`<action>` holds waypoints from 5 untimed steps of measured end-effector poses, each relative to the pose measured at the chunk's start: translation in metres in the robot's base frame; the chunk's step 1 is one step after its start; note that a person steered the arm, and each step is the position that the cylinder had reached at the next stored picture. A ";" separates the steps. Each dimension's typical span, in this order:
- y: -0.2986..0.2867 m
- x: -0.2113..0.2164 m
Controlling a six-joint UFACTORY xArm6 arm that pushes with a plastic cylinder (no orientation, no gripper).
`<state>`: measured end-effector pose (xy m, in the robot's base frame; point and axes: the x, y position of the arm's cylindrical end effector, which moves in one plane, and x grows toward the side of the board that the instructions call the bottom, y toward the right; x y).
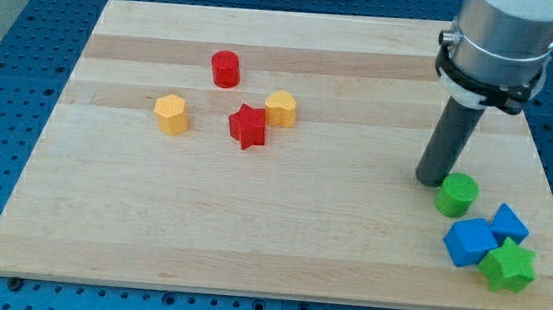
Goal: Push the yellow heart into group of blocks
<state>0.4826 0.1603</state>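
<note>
The yellow heart (281, 107) lies at the upper middle of the wooden board (250, 233), touching the right side of a red star (247, 125). A yellow hexagon (171, 114) lies to their left and a red cylinder (225, 68) above them. My tip (431, 181) rests on the board at the view's right, far right of the yellow heart and just left of a green cylinder (457, 194), close to or touching it.
At the view's lower right, a blue cube (470, 241), a second blue block (508, 224) and a green star (508, 267) sit together near the board's right edge, just below the green cylinder.
</note>
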 end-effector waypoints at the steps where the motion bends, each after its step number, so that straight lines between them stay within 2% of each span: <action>1: 0.000 0.015; 2: 0.000 0.032; 3: 0.000 0.032; 4: -0.033 -0.004; 5: -0.071 -0.083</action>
<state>0.4000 0.0889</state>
